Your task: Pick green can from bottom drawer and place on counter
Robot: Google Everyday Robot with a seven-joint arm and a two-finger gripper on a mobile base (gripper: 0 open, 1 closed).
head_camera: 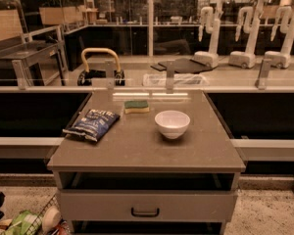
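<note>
The counter [137,146] is a grey-brown tabletop on a grey drawer cabinet in the middle of the camera view. A closed drawer [146,205] with a dark handle sits under an open slot at the cabinet's front. The green can is hidden or out of view. My gripper is not in view. On the counter lie a white bowl [172,124], a flat green-and-yellow sponge [136,106] and a blue snack bag [92,124].
A long pale shelf with metal posts [166,80] runs behind the counter. Several white robot arms [250,33] stand at the back right. A wire basket with items [29,222] sits on the floor at the lower left. A metal table [24,53] stands at the far left.
</note>
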